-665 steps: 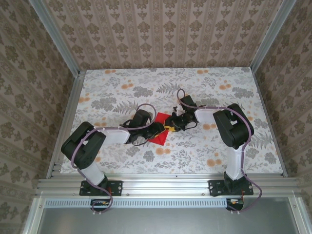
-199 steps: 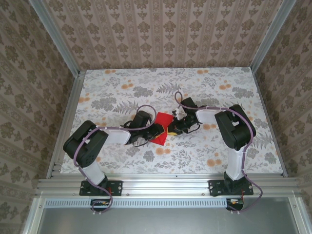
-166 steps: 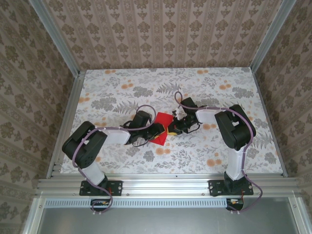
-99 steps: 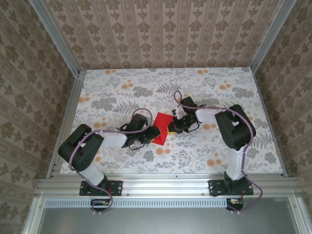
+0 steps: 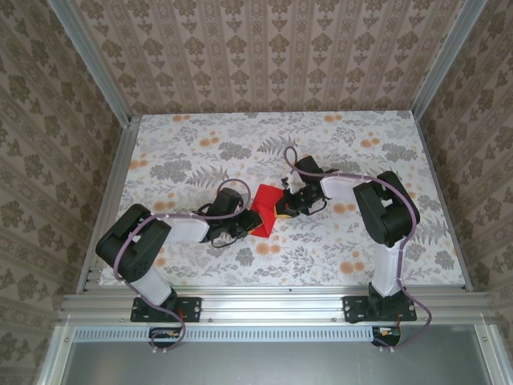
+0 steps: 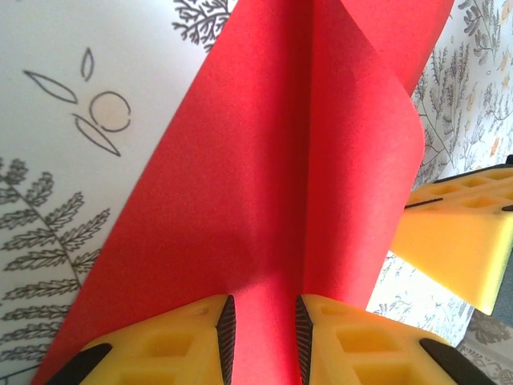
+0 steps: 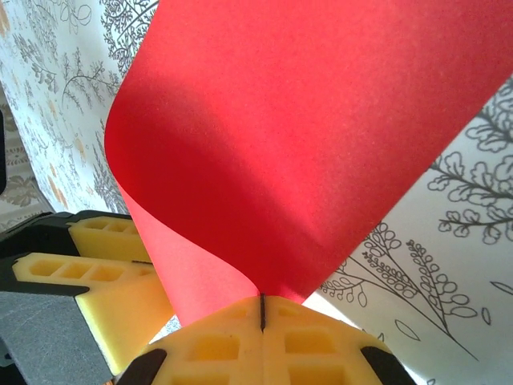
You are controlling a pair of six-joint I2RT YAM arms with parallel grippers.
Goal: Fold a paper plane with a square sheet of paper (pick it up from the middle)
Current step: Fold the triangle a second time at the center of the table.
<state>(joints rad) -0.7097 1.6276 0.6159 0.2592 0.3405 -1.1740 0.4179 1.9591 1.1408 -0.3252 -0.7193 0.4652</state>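
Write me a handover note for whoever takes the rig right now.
Right end effector: shut on the square sheet of paper.
Left end effector: jaws narrowly apart astride a raised ridge of the sheet.
Sheet: over the middle of the table, between both arms, curled, not flat.
Done: sheet gripped and bowed.
To do: crease the fold, then every further fold; no plane shape yet.

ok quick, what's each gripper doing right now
left gripper: part open, fingers astride a raised fold of the square sheet of paper
right gripper: shut, pinching the same sheet
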